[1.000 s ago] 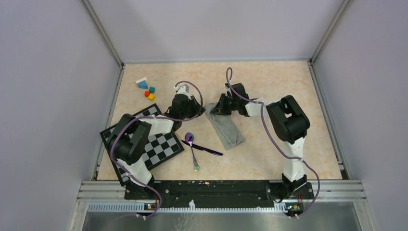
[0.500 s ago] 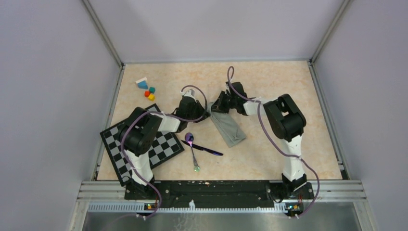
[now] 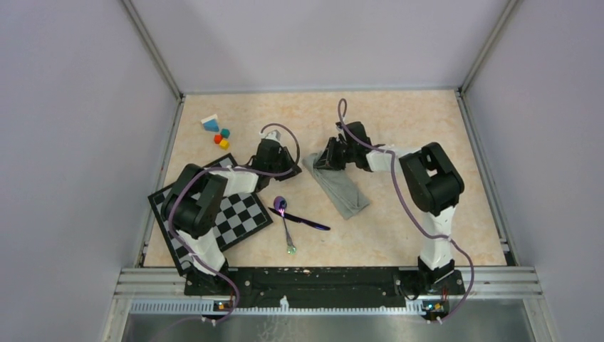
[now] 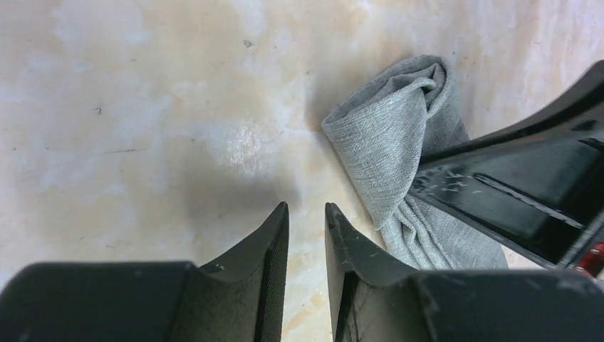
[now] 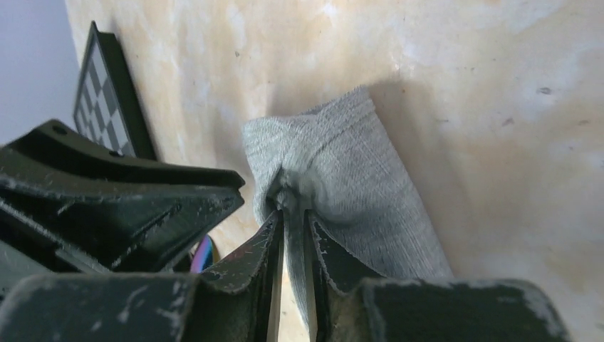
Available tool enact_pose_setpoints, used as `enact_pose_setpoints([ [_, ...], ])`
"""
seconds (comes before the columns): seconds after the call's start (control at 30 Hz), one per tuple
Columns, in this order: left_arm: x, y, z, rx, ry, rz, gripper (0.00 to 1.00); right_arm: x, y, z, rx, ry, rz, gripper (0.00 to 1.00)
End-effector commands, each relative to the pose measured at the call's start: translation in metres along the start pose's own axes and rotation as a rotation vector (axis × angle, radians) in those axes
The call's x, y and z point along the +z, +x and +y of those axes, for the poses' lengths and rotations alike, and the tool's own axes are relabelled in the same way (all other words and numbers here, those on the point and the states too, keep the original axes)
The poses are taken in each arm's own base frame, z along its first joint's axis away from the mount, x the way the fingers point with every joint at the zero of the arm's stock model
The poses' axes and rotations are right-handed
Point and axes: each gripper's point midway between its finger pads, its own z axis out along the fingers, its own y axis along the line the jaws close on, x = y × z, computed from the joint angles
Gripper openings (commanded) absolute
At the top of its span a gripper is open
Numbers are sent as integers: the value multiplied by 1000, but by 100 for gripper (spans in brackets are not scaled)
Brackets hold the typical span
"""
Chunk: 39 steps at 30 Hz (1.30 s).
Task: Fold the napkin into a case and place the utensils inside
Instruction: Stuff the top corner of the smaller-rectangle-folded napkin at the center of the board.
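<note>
The napkin (image 3: 340, 187) lies folded into a narrow grey-green strip, a case, running diagonally on the table. My right gripper (image 3: 322, 159) is shut on the strip's bunched far end, as the right wrist view shows (image 5: 292, 214), with cloth (image 5: 356, 178) between the jaws. My left gripper (image 3: 288, 162) sits just left of that end; its jaws (image 4: 307, 208) stand nearly closed and empty, apart from the cloth (image 4: 388, 142). The purple spoon (image 3: 285, 217) and the dark stick-like utensil (image 3: 305, 221) lie crossed on the table nearer me, outside the case.
The checkered board (image 3: 214, 214) lies at the left under the left arm; its edge shows in the right wrist view (image 5: 100, 85). Small coloured blocks (image 3: 218, 132) sit at the far left. Walls enclose the table on three sides.
The left gripper had pushed right against the napkin's far end half a second ago and has drawn back left. The right gripper keeps its hold; the strip shifted slightly.
</note>
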Motion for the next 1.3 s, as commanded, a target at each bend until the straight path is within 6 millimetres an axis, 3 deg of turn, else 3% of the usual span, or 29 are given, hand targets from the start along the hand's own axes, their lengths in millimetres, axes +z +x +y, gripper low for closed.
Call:
enact_pose_setpoints([
  [0.0,-1,-5,-9,4,35,9,30,-33,-17,15,-155,16,-16,16],
  [0.2,13,5,-14,-17,72,59,27,-36,-12,-2,-215,71,-9,0],
  [0.43,22,27,-21,-37,96,105,26,-9,13,-8,-177,89,13,0],
  [0.57,25,44,-25,-42,106,132,22,16,19,20,-154,35,1,0],
  [0.67,27,54,-29,-44,114,151,21,23,9,34,-134,27,-41,0],
  [0.77,21,45,-23,-47,97,119,21,13,5,25,-137,65,-51,0],
  [0.93,6,23,-5,-10,59,80,24,-31,3,29,-256,106,-41,1],
  [1.07,-3,25,-10,-14,85,98,31,-58,5,27,-283,120,-44,14],
  [1.17,-5,34,-12,-41,106,123,32,-63,15,11,-285,157,-47,16],
  [1.27,-3,41,-14,-57,120,137,30,-54,26,1,-270,143,-34,13],
])
